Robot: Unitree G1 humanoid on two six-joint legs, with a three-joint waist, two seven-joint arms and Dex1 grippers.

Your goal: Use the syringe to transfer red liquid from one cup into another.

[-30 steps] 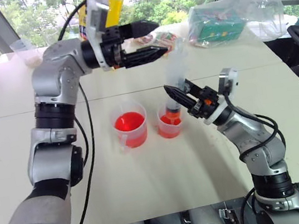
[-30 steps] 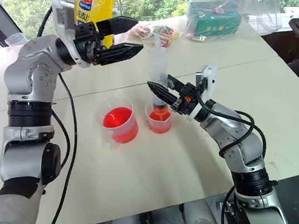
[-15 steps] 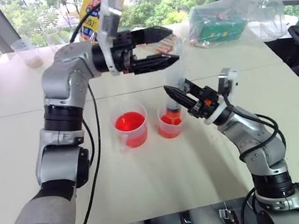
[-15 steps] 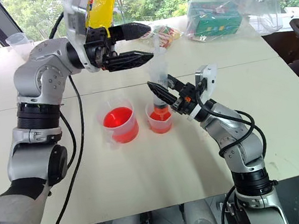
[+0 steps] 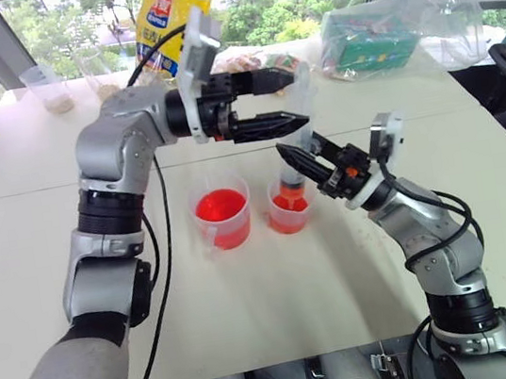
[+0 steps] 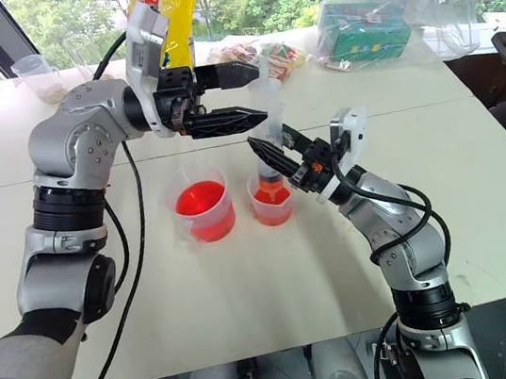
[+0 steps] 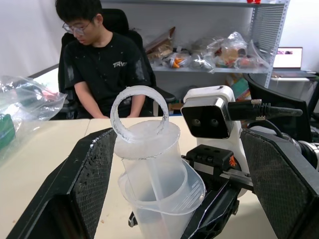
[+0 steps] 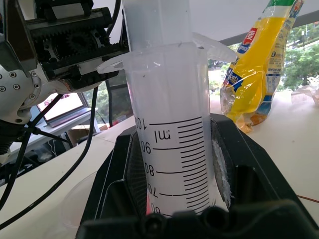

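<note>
Right gripper (image 5: pixel 299 165) clamps syringe (image 5: pixel 294 141) upright, tip in smaller cup (image 5: pixel 287 206). Left gripper (image 5: pixel 282 99) spread around plunger top, not gripping. Barrel has a little red liquid at the bottom; handled cup (image 5: pixel 221 213) holds red.

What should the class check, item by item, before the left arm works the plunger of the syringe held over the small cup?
1. Right end effector clamped on the syringe barrel: ok.
2. Syringe tip inside the smaller cup: ok.
3. Left end effector open, with one finger on each side of the plunger top: ok.
4. Left fingers touching the plunger: cannot tell.
5. Handled cup upright, beside the smaller cup: ok.
6. Red liquid showing inside the syringe barrel: ok.
</note>
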